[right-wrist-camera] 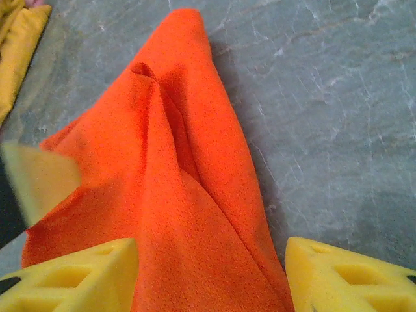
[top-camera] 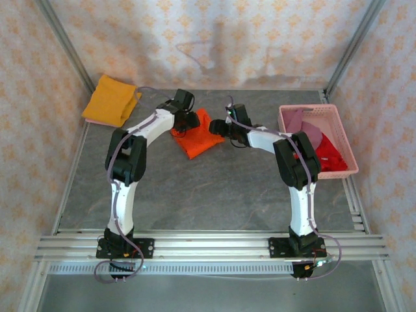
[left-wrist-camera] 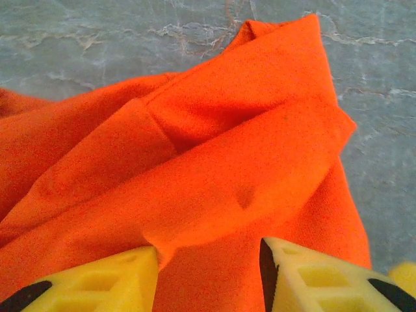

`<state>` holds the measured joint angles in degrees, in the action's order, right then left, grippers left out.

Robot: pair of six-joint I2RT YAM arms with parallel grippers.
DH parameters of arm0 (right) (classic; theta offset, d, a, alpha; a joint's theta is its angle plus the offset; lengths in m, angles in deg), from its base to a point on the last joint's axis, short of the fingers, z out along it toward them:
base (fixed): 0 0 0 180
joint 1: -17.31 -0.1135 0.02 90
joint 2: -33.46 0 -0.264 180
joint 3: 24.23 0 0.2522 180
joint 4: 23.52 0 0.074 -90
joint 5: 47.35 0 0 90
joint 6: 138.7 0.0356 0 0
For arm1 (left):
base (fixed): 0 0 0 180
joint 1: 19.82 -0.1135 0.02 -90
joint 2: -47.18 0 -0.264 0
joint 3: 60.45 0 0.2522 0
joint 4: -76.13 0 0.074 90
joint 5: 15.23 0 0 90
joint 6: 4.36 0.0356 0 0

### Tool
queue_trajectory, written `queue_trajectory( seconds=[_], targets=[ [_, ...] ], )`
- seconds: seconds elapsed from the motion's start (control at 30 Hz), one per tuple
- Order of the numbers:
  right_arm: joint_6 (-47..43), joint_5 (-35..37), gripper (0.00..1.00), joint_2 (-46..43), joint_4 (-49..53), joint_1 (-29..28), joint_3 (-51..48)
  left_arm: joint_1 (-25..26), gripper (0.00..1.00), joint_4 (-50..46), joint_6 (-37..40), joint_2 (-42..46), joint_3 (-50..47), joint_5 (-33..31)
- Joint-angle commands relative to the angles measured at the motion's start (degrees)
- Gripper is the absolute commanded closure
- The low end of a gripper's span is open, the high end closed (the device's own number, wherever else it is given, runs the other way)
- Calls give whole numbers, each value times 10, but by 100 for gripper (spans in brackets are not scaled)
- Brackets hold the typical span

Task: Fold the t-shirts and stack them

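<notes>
Fingers [left-wrist-camera: 312, 273] of our left gripper [left-wrist-camera: 208, 253] and right gripper [right-wrist-camera: 211, 244] stand spread astride the orange t-shirt [top-camera: 195, 144] at twelve o'clock; closing here, we risk bunching several layers.

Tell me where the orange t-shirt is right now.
In the top view the orange t-shirt lies bunched at the far middle of the table, between the left gripper and the right gripper, the folded yellow shirt to its left.

Robot lab test cell: alu frame [top-camera: 214, 247], patterned backdrop walls [top-camera: 214, 39], grey tabletop [top-camera: 214, 188].
</notes>
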<state>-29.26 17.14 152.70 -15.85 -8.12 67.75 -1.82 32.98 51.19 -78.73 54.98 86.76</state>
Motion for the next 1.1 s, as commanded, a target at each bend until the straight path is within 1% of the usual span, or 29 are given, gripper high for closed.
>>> queue_trajectory(
  seconds=[0.0,0.07,0.13,0.2,0.33,0.37,0.4,0.6,0.63,0.7,0.73,0.77,0.9,0.97,1.07],
  targets=[
    [-2,-3,39,-33,-24,2,-8,-6,50,-47,10,-30,64,-13],
    [-3,-5,39,-32,-22,2,-6,-10,44,-61,12,-50,96,-20],
    [-4,-6,39,-31,-21,2,-7,-15,34,-71,11,-65,124,-22],
    [-4,-5,39,-31,-22,2,-8,-20,29,-72,9,-74,136,-30],
    [-5,-7,39,-38,-20,2,-11,-35,29,-84,5,-108,168,-35],
    [-6,-9,39,-40,-20,2,-13,-38,30,-88,4,-116,177,-33],
    [-7,-11,39,-44,-19,2,-14,-42,33,-91,4,-124,185,-27],
    [-14,-15,39,-56,-9,1,-20,-63,63,-106,-7,-160,227,7],
    [-15,-14,39,-56,-9,0,-22,-64,66,-113,-6,-167,237,12],
    [-20,-13,39,-57,-5,-5,-21,-68,68,-128,-4,-179,257,21],
    [-23,-11,39,-57,-3,-8,-19,-68,67,-132,-1,-180,260,24],
    [-27,-5,39,-56,1,-12,-16,-68,64,-132,2,-175,260,27],
    [-43,11,39,-39,16,-29,12,-67,43,-108,16,-118,220,32],
    [-47,15,39,-25,20,-38,33,-68,38,-103,27,-86,205,25],
    [-62,28,39,5,27,-54,71,-71,32,-104,35,-39,186,4]
  ],
)
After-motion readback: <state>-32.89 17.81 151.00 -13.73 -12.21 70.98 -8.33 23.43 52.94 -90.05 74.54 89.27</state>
